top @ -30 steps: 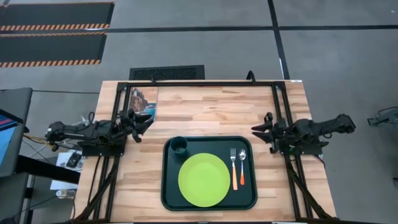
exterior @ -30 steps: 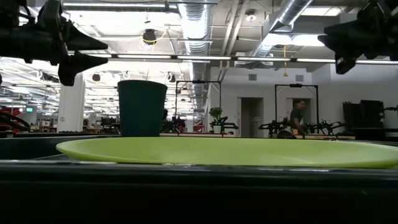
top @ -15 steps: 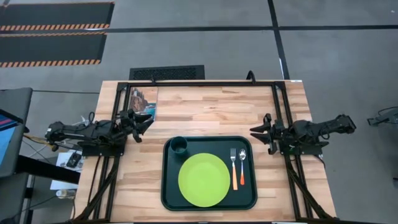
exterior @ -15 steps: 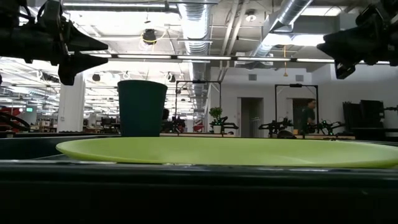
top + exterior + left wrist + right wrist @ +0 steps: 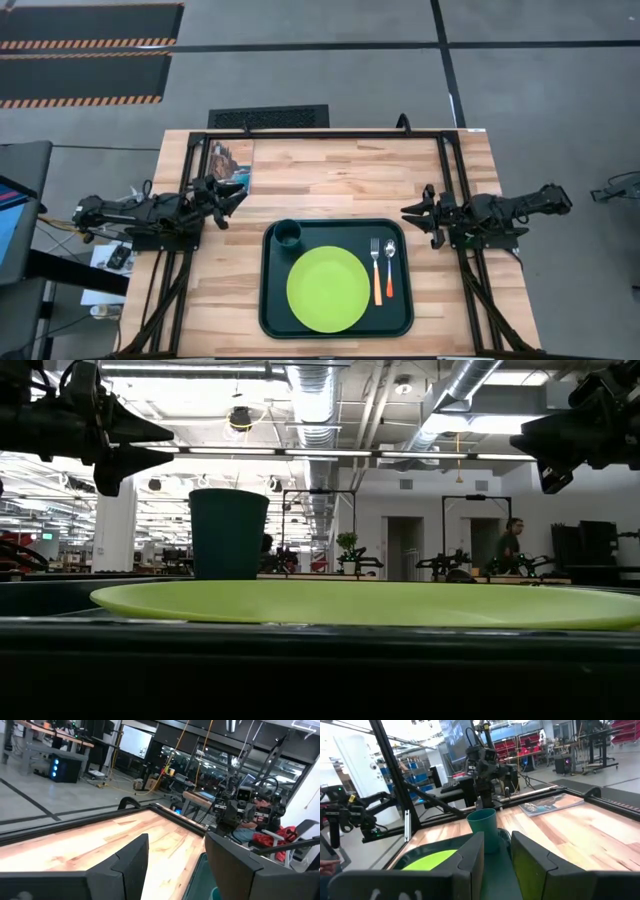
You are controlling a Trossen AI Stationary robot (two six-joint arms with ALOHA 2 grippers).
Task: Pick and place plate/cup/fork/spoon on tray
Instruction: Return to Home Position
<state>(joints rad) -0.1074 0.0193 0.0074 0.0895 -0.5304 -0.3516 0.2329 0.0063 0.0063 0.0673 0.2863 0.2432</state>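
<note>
The dark green tray [image 5: 272, 308] lies at the table's near middle. On it rest the lime-green plate [image 5: 328, 289], the teal cup [image 5: 288, 234] upright at its far left corner, and the fork [image 5: 376, 270] and spoon [image 5: 389, 268] side by side at its right. My left gripper [image 5: 238, 198] hangs open and empty above the table left of the tray. My right gripper [image 5: 410, 213] hangs open and empty above the table just right of the tray. The plate [image 5: 370, 603] and cup [image 5: 229, 533] also show in the low view.
A small picture booklet [image 5: 230, 164] lies at the table's far left, beside my left gripper. A black frame [image 5: 320, 134] runs along the table's far edge and down both sides. Bare wood lies between the tray and the far edge.
My right gripper has sunk a little, staying open and empty. A person walks in the room far behind the table.
</note>
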